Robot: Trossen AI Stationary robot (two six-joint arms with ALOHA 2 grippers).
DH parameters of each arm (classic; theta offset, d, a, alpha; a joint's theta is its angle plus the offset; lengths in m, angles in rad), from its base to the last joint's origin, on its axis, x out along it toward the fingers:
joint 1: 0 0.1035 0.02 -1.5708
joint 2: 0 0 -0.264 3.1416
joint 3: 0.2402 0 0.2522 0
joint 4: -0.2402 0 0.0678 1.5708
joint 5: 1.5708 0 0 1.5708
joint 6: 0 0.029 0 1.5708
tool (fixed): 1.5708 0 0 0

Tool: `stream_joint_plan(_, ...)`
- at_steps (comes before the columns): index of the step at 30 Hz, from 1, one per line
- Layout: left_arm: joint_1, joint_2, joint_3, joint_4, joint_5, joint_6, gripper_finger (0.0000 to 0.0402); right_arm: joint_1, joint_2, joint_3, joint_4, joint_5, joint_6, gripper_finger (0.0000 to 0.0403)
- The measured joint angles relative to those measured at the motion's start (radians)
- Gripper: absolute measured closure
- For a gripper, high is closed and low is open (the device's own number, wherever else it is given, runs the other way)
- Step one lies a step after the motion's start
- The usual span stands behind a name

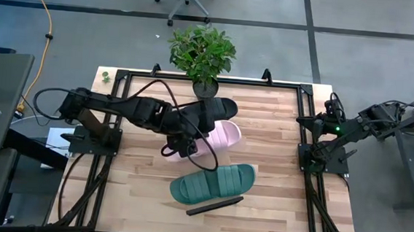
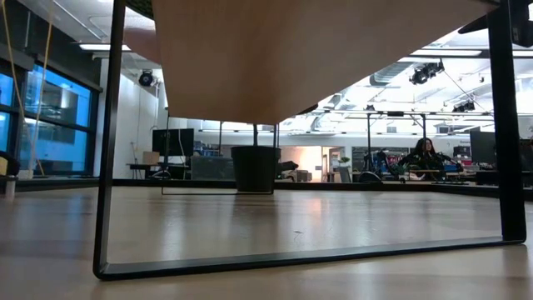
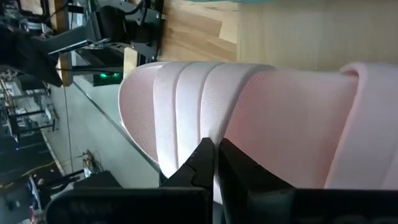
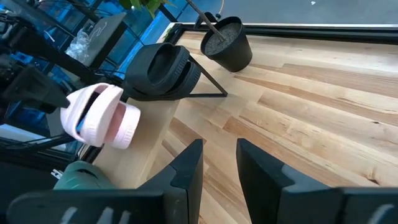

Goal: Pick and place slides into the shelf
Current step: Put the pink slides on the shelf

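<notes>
Near the end, I'd say. The black slide (image 1: 209,107) looks like it's already on the shelf (image 4: 208,84) at the far edge of the surface (image 1: 276,172), right beside the potted plant (image 1: 202,53); from the right wrist view it sits propped on the rack's black bars.

The pink slide (image 1: 220,135) is the one in play. The left pincer (image 1: 178,147) is shut and empty, its tips pushing against the slide's side, and the right wrist view shows the slide resting on the wood, just beside the black one, so this reads as a nudge into place on the shelf.

The green slide (image 1: 213,184) is already on the shelf too, lying near the middle toward the near edge, with a thin dark bar (image 1: 215,205) just beside it.

The right pincer (image 4: 217,171) is parked at the right edge, fingers partly apart, holding nothing.

So: all three placed, none in the air, none left.
</notes>
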Motion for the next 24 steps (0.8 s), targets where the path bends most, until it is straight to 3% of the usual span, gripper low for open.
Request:
stream_joint_plan(5, 0.002, 0.034, 0.001, -0.014, 0.043, 0.002, 0.0402, 0.000, 0.000, 0.000, 0.000, 0.000, 0.000, 0.0315)
stream_joint_plan(24, 0.003, 0.071, 0.000, 0.024, 0.035, -0.022, 0.0402, 0.000, 0.000, 0.000, 0.000, -0.019, -0.022, 0.0315)
